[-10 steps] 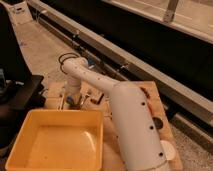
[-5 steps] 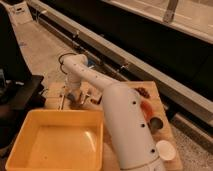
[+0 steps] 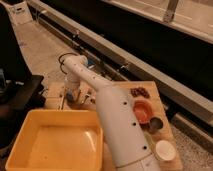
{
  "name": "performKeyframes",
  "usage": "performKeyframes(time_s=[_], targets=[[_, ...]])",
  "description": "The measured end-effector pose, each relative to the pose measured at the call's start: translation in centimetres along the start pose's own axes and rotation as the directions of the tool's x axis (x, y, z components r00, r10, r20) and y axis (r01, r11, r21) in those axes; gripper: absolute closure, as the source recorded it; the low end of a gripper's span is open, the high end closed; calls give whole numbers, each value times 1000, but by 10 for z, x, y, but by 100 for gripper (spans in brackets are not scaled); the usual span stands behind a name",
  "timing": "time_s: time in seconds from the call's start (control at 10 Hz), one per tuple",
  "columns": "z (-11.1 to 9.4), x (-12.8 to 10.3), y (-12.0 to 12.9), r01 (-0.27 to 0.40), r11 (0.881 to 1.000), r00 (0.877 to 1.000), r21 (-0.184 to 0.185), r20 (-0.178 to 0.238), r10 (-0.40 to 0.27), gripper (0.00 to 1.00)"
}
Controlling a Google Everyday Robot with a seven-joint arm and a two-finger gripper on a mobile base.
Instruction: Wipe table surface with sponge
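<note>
Swung closer to the big yellow rectangular plastic tub than half a second ago, the thick white tube-shaped robot arm now leaves more of the round red bowl uncovered. The gripper has shifted a little behind the tub's far rim.

Largest in view is the light brown wooden plank worktop, which carries the tub and runs on past its right wall and far rim. The arm rises just beside the tub's right wall, reaches to an elbow well beyond the far rim, then bends down.

Right of the tub, past the arm, the red bowl stands on the planks. A round white cup stands nearer the camera, with a small shiny metal cup between the two. A dark cluster like grapes lies farther back than the bowl.

The gripper points down at the worktop just behind the tub's far rim. Its jaws are drawn together, seemingly pinching the small dull blue-grey sponge, which sits low against the planks there.
</note>
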Motion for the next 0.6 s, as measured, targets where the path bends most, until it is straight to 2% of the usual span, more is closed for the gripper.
performKeyframes(time_s=[0.2, 0.5, 0.6], targets=[[-2, -24, -1, 10, 1000, 1000, 2, 12, -10, 100], [-6, -51, 13, -4, 999, 1000, -48, 30, 5, 100], [-8, -53, 21, -16, 998, 999, -66, 31, 18, 100]])
